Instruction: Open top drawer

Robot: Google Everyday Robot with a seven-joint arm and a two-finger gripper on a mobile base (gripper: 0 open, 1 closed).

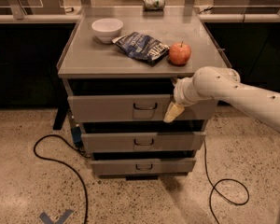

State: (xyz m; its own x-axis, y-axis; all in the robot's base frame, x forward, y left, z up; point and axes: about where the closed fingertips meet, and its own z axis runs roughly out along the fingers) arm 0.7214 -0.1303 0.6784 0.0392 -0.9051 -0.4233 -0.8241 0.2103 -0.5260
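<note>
While an apple (179,53), a chip bag (142,46) and a white bowl (107,29) sit on the cabinet top (98,59), my gripper (173,112) hangs before the top drawer (107,109), just right of its dark pull (145,107). The drawer lies directly under that top; my gripper is open.

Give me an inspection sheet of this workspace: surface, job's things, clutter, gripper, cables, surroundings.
Surface: grey cabinet top, carrying loose items.
Job's things: top drawer; its pull is at the centre, ungrasped.
Clutter: bowl, chip bag, apple, can at the far edge.
Gripper: gripper in front of the top drawer, right of the pull, angled down-left.
Cables: black cable on the floor at left; a loop at right.
Surroundings: speckled floor, blue tape mark, dark counters behind.
</note>
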